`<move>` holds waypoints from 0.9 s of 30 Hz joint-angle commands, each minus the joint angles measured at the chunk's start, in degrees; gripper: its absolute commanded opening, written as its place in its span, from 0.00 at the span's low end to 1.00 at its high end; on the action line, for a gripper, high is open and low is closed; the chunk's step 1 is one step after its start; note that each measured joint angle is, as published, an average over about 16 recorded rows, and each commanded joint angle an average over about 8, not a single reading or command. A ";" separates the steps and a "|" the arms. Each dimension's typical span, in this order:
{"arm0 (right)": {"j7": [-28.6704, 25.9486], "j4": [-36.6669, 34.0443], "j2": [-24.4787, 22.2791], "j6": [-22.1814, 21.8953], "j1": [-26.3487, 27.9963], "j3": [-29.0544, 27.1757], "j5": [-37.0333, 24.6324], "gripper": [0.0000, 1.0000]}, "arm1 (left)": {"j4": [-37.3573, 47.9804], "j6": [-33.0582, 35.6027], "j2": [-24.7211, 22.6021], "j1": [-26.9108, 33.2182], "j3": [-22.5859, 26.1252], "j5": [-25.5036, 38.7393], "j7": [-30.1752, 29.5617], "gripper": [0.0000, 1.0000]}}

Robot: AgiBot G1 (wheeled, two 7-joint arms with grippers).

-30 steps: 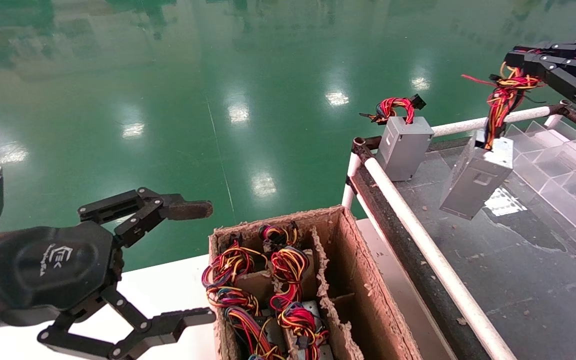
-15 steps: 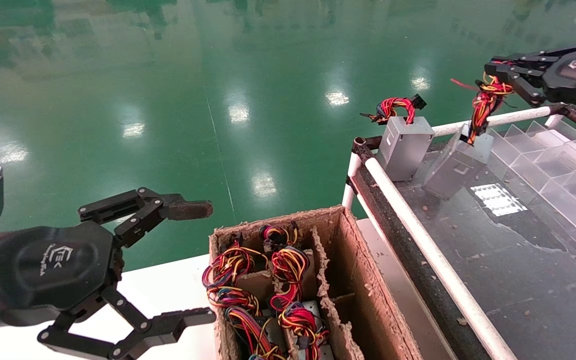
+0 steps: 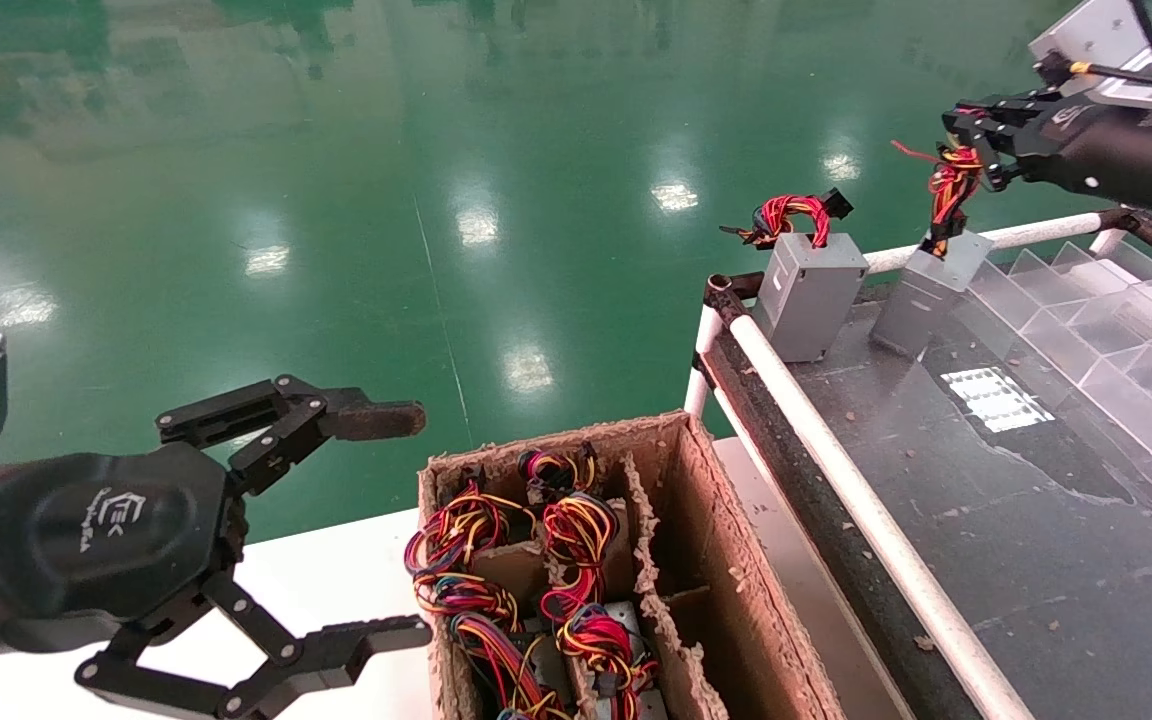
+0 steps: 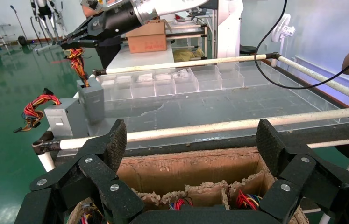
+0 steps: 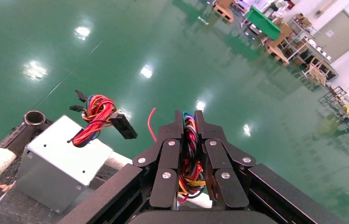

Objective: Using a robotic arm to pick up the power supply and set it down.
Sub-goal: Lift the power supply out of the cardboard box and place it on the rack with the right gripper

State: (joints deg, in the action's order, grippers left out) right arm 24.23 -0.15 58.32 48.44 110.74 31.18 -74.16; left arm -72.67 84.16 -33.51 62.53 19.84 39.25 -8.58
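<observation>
power supply point(image 3: 926, 292) right of second box point(image 3: 809, 295)
</observation>
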 commanded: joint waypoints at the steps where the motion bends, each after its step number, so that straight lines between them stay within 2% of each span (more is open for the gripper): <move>1: 0.10 0.11 0.63 -0.54 -0.17 0.10 -0.14 0.00 | 0.00 0.00 0.00 0.00 0.00 0.00 0.00 1.00; 15: 0.78 0.30 1.26 -1.19 -0.29 0.53 -0.75 0.00 | 0.00 -0.01 0.01 0.00 0.01 -0.01 0.01 1.00; 27: 0.88 0.43 4.15 -2.68 -0.52 0.68 -0.96 0.00 | 0.00 -0.01 0.01 0.01 0.02 -0.02 0.01 1.00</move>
State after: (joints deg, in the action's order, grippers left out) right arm 25.14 0.26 62.43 45.80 110.17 31.85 -75.10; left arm -72.67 84.15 -33.51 62.54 19.87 39.24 -8.57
